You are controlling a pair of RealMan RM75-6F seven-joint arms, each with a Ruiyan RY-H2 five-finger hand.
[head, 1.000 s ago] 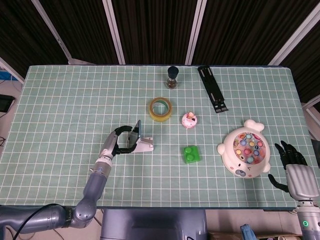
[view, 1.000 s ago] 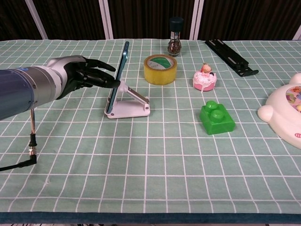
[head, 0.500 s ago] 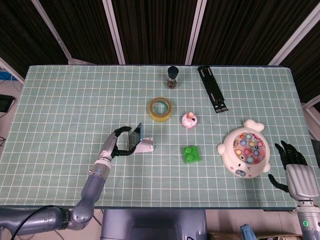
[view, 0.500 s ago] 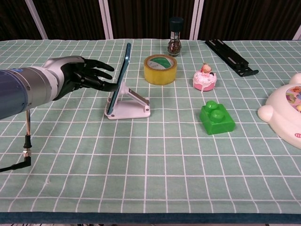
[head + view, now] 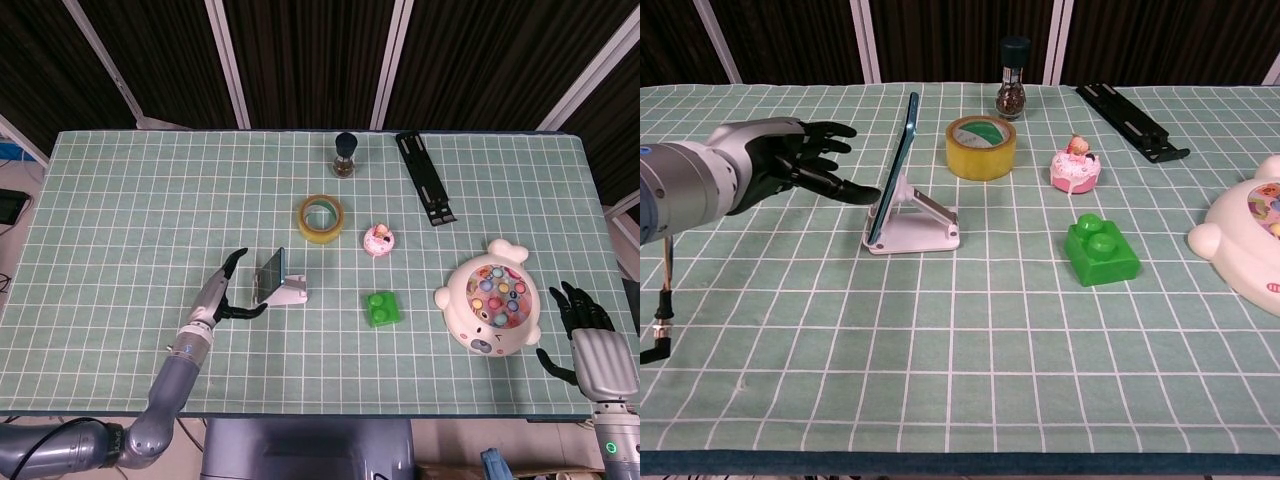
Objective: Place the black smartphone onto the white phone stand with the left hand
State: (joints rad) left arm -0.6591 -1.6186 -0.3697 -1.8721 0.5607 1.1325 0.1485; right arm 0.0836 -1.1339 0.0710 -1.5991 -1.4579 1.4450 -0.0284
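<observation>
While the phone (image 5: 893, 165) leans on the stand (image 5: 916, 228), your left hand (image 5: 790, 160) hovers just beside it, fingers spread, holding nothing.

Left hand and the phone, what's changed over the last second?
The left hand has let go of the phone and drawn back to the left, fingers spread; one fingertip is still close to the phone's lower edge. The phone has settled leaning back on the white stand. The right hand, tape roll and green block stayed put.
</observation>
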